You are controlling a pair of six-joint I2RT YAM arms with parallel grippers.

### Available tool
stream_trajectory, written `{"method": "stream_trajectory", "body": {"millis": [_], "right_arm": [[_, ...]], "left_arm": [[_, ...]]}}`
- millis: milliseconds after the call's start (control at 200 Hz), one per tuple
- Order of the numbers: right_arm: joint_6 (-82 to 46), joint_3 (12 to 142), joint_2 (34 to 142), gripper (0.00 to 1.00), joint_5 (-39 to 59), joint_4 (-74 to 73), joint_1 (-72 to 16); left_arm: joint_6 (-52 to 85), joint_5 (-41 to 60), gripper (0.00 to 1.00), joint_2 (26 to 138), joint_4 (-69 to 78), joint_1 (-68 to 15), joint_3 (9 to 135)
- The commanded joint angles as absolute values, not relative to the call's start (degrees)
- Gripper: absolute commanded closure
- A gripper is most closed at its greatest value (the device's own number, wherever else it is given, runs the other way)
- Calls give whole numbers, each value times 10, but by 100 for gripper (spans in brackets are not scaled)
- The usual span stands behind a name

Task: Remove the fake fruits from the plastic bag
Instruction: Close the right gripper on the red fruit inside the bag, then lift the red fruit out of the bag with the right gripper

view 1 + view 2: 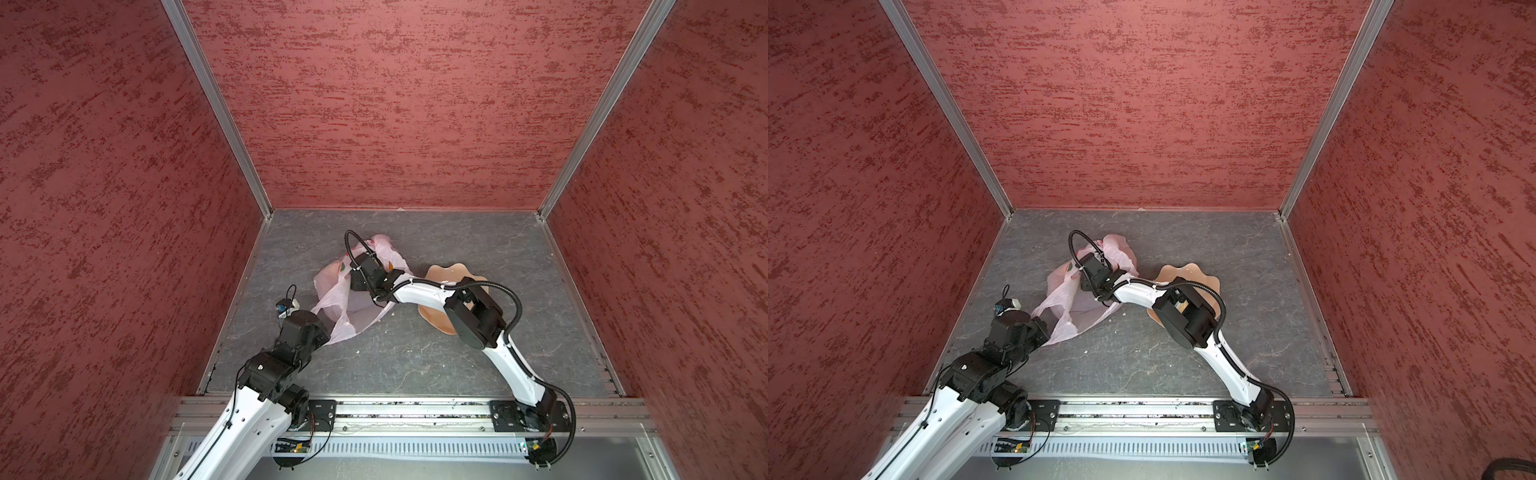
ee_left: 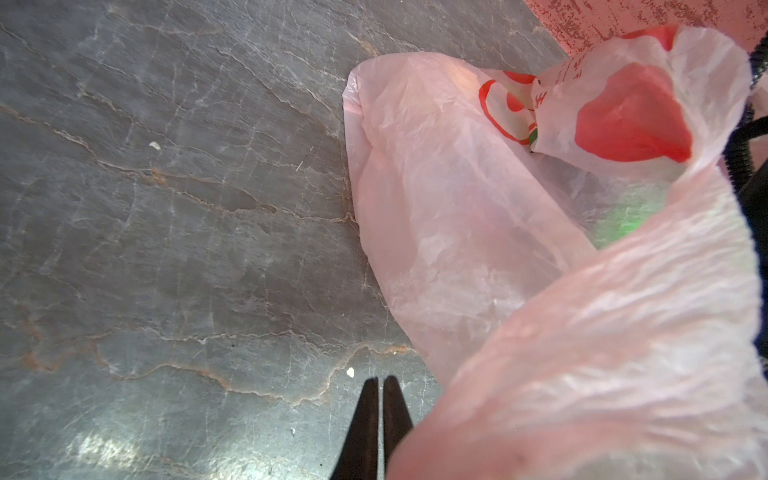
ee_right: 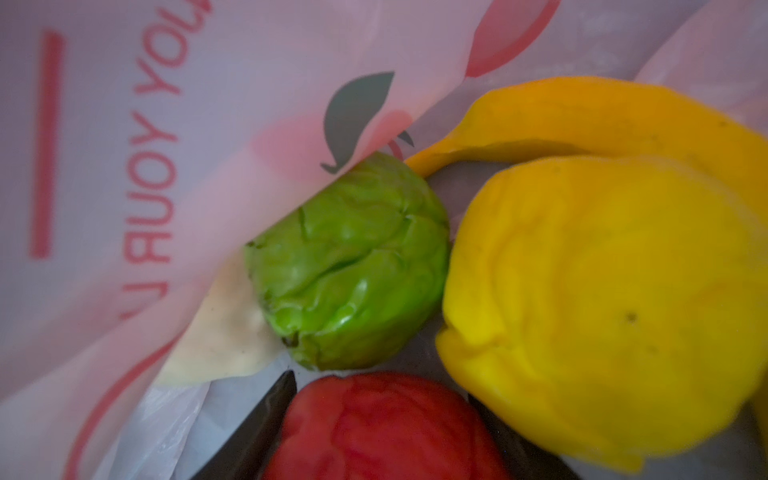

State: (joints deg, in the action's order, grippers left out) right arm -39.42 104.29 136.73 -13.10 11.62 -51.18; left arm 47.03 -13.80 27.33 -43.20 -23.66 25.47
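Two grippers engaged: L gripper [image 2: 377,384] shut by bag [image 2: 436,187] handle, prob. to hold mouth open; R gripper [image 3: 380,390] inside bag, jaws astride red fruit [image 3: 382,432], grip unconfirmed.

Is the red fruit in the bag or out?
In. The right wrist view shows the red fruit between the right gripper's fingers, beside the green fruit, the plastic bag's printed film around them.

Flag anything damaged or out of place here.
The green fruit, yellow fruit and red fruit inside the plastic bag look dented and creased, not smooth. Small white crumbs lie on the table.
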Motion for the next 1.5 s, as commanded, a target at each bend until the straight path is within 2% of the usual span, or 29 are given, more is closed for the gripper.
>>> {"method": "stream_trajectory", "body": {"millis": [0, 120, 431, 731, 962, 1287, 1498], "right_arm": [[-379, 1019, 1340, 56, -118, 112, -512], [-362, 998, 1320, 60, -109, 109, -517], [-312, 917, 1222, 61, -67, 122, -529], [-261, 824, 1100, 61, 54, 125, -537], [-211, 751, 996, 61, 108, 126, -538], [-165, 741, 898, 61, 175, 151, -537], [-207, 733, 851, 61, 191, 99, -537]], "left_arm": [[452, -139, 92, 282, -407, -229, 266], [441, -142, 92, 292, -390, -226, 275], [427, -142, 92, 311, -362, -223, 295], [432, -148, 93, 343, -393, -234, 321], [446, -185, 93, 371, -435, -255, 362], [466, -245, 93, 388, -482, -289, 412], [464, -241, 93, 356, -529, -295, 418]]}}
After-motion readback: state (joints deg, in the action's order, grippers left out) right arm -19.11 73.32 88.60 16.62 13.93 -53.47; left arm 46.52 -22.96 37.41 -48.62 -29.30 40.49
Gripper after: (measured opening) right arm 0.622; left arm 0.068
